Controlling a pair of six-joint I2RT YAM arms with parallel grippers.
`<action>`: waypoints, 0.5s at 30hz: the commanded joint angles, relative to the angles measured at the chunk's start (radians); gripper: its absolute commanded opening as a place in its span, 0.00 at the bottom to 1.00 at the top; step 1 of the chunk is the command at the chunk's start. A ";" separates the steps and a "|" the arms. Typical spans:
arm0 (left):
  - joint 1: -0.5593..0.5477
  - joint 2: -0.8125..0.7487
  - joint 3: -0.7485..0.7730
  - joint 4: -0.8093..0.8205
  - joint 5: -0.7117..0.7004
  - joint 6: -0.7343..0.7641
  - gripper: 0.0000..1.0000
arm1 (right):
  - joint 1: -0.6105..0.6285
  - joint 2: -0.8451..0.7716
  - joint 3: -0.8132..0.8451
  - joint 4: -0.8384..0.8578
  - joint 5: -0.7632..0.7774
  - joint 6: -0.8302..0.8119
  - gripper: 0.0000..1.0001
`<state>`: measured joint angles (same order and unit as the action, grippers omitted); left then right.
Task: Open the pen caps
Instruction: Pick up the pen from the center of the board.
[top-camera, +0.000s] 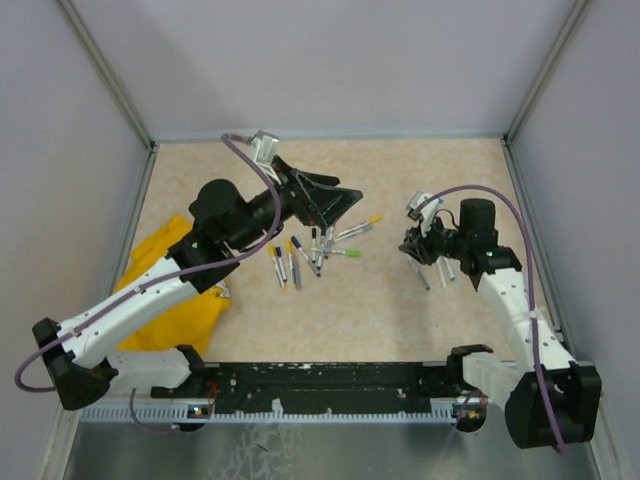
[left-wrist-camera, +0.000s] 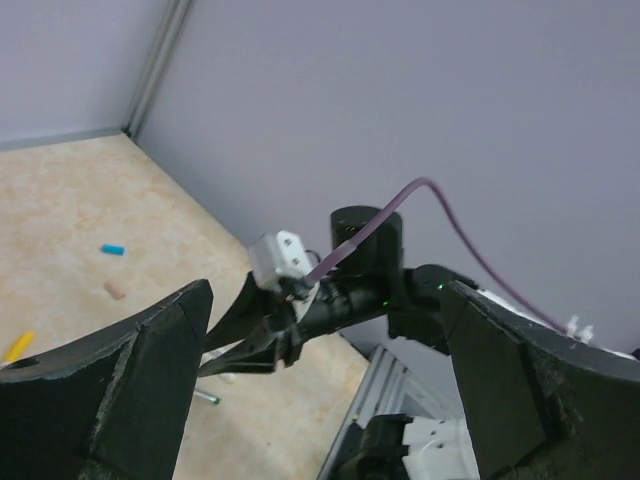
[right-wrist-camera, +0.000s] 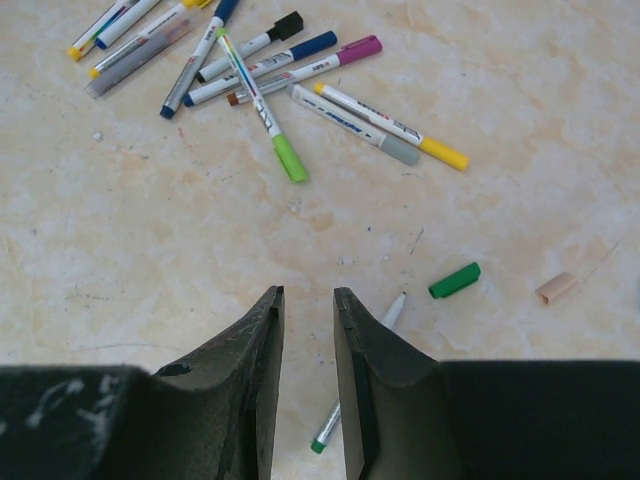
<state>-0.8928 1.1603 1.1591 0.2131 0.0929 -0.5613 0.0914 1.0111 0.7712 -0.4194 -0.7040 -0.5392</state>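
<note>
Pen caps (right-wrist-camera: 455, 280): three loose, green, peach, blue; one uncapped pen (right-wrist-camera: 393, 313).

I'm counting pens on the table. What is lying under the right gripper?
A white pen with a green end lies under the right gripper, its middle covered by one finger. A loose green cap lies beside it, uncovered.

pens (top-camera: 316, 248) clustered mid-table, cloth (top-camera: 155, 245) at left — under the left arm (top-camera: 140, 298), one pen (right-wrist-camera: 393, 312) beneath right fingers (right-wrist-camera: 255, 385)
</note>
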 joint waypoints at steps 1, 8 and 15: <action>-0.067 0.077 0.147 -0.105 -0.045 -0.110 1.00 | 0.005 -0.031 -0.015 0.095 -0.077 -0.066 0.27; -0.147 0.129 0.292 -0.198 -0.215 -0.099 1.00 | 0.005 0.050 0.046 -0.015 -0.074 -0.053 0.27; -0.149 0.123 0.318 -0.230 -0.240 -0.099 1.00 | 0.007 0.073 0.046 -0.001 -0.050 -0.031 0.28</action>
<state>-1.0401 1.2915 1.4361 0.0181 -0.1116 -0.6582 0.0921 1.0863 0.7685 -0.4511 -0.7506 -0.5751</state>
